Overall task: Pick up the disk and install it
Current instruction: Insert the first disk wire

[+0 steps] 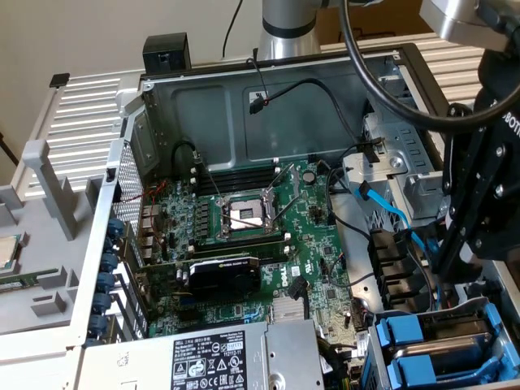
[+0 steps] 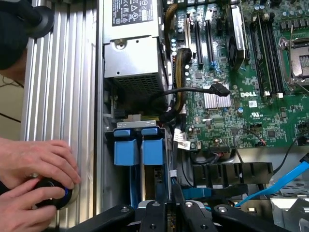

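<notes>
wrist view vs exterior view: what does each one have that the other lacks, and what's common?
Wrist view: a person's hands on a round black knob.
Exterior view: a small square silver processor chip at the exterior view's left, and the arm's silver column.
Both: two bright blue plastic-railed drives in the bay, the green Dell motherboard, and the grey metal power supply box.
</notes>
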`<state>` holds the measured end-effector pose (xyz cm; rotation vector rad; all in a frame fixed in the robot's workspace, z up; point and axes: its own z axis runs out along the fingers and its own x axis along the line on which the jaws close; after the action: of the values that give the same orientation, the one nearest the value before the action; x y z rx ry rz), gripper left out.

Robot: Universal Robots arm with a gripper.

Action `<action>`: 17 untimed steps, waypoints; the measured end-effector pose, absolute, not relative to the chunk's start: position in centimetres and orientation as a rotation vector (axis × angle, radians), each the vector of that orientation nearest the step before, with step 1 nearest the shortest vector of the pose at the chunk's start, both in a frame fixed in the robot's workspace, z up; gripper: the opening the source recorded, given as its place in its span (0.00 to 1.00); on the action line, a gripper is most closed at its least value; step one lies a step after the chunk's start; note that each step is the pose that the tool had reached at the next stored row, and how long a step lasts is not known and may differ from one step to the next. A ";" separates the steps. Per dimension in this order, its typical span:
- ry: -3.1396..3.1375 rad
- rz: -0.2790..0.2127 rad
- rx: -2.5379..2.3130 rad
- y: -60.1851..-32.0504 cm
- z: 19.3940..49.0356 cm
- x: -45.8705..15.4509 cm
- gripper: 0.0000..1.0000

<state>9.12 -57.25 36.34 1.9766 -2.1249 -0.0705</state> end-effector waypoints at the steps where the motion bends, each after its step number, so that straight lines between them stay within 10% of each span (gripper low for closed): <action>1: -2.125 -0.071 1.977 -57.3 36.3 9.2 0.17; 17: -2.128 -0.081 1.975 -58.1 35.3 9.5 0.17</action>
<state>9.53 -58.07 35.32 1.9754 -2.1283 -0.0814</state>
